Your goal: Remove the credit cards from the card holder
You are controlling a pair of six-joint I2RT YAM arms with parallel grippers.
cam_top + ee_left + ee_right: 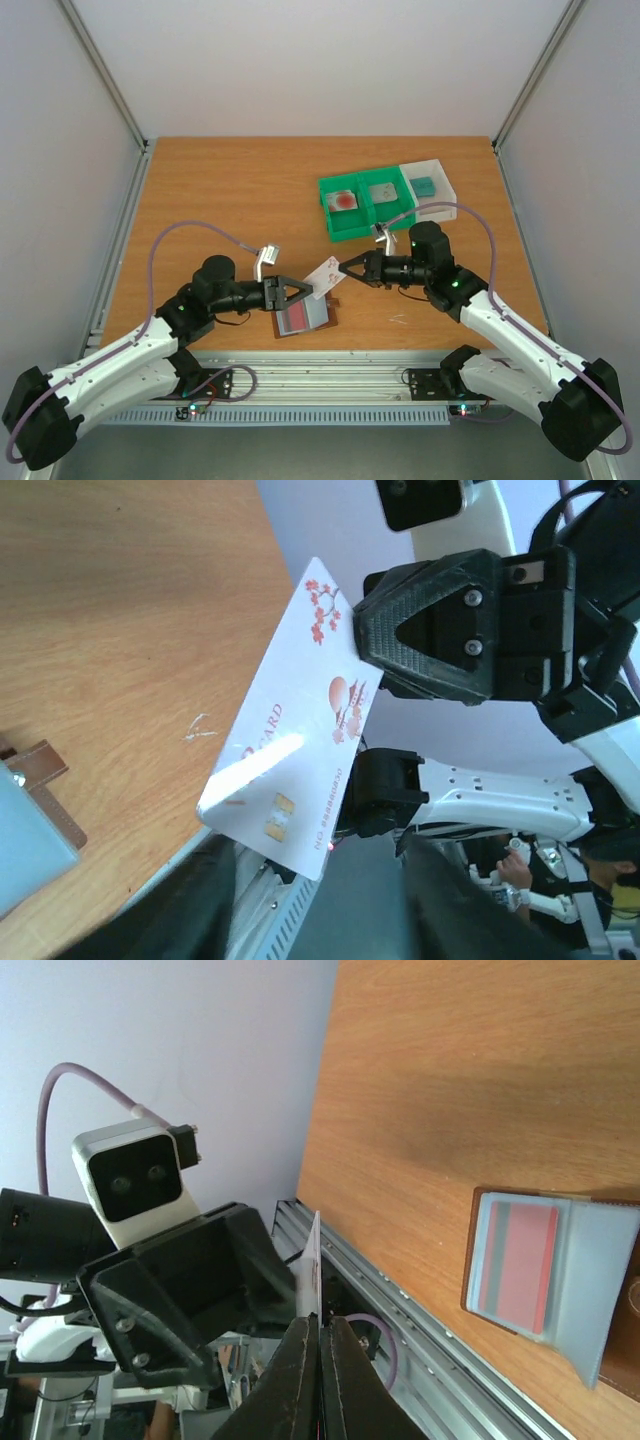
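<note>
Pinching card (290,740), right claw (318,1328), seemingly above holder (303,319).

The card holder (305,317) is lying open on the table (220,190) near its front edge, with one card (517,1265) sitting inside it. Another card (325,275) is hanging above the holder's back edge, with the left gripper (308,291) on its left and the right gripper (345,267) on its right (only the right one's fingers are pinching it). Behind and to the right, a two-compartment tray (350,228) is sitting with a single tray (430,210) just beside its right side.

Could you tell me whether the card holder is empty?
No, a red card sits in the pocket of the card holder.
</note>
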